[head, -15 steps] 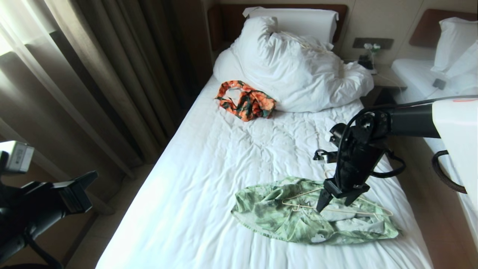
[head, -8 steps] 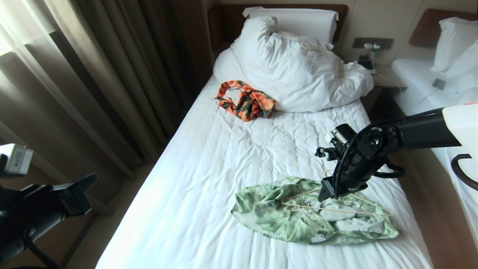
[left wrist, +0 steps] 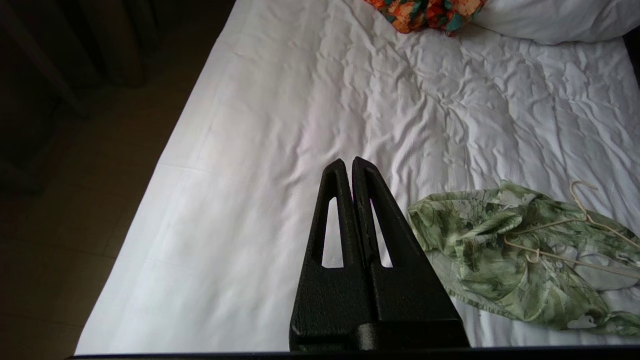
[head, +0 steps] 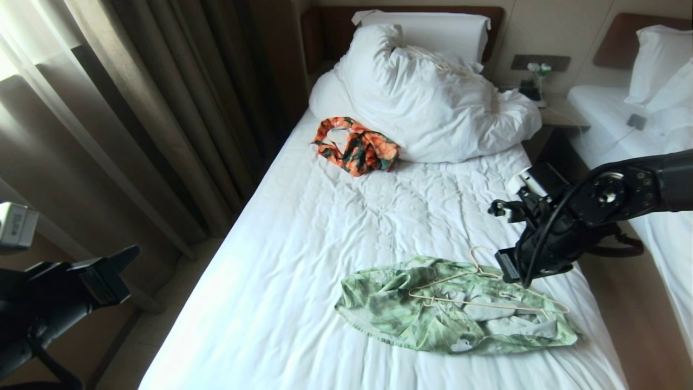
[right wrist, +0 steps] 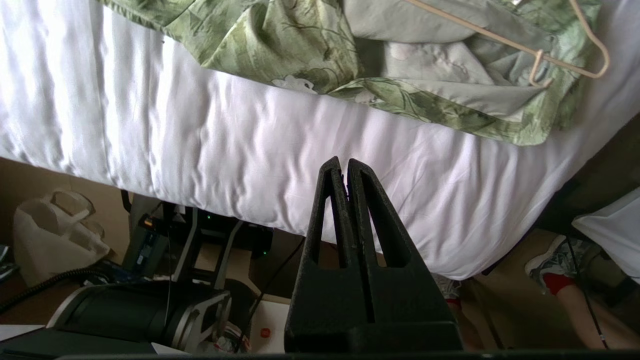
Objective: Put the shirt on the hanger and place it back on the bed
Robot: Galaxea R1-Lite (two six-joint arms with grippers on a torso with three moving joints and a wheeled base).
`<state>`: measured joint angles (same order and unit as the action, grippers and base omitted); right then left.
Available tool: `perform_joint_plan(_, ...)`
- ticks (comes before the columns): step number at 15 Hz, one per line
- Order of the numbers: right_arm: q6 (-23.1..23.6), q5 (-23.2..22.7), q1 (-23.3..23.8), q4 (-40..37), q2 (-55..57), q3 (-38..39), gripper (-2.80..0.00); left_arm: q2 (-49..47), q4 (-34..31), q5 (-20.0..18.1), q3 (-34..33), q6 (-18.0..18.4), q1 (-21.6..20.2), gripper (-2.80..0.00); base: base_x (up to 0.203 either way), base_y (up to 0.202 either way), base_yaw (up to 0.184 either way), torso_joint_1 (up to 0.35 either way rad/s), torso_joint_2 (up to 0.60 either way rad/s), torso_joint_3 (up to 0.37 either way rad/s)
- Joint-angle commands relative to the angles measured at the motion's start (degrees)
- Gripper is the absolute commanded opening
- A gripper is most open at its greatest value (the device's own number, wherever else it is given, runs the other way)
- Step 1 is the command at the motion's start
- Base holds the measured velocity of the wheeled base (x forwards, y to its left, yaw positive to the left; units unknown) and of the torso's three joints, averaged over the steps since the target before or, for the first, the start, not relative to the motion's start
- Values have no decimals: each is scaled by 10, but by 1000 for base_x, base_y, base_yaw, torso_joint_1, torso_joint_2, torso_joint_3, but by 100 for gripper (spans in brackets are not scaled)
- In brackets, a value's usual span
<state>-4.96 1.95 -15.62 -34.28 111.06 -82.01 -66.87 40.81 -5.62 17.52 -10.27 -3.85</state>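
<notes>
The shirt was pale green in a mottled tie-dye wash, printed with darker green leaf sprigs and a few white flowers, its inner side a plain greyish green. The hanger on it was cream-white. The bed wore a white sheet, with white pillows against a dark brown headboard. A smaller garment showed orange blooms on dark green. Both the left gripper and the right gripper were matt black. The curtains were brown and beige
</notes>
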Motion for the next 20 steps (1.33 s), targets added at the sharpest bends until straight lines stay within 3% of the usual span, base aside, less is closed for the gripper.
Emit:
perform_joint_plan(1,-20,0,20,7,-66,20,-280,15,2,-11,1,-6,1,-280,0,0,0,0,0,0)
perform_joint_plan(7,-32,1,35,105,-187,128,-280,58,1,-22,-3,-10,2,-280,0,0,0,0,0,0)
perform_joint_plan(13,-34,39,28,112,-358,175,-280,168,-11,-13,-11,-6,2,-280,0,0,0,0,0,0)
perform_joint_plan(15,-36,51,28,110,-430,194,-280,229,-55,-13,-12,-5,2,-280,0,0,0,0,0,0)
perform_joint_plan(20,-46,74,26,55,-626,231,-280,399,-255,-46,10,-5,2,-280,0,0,0,0,0,0)
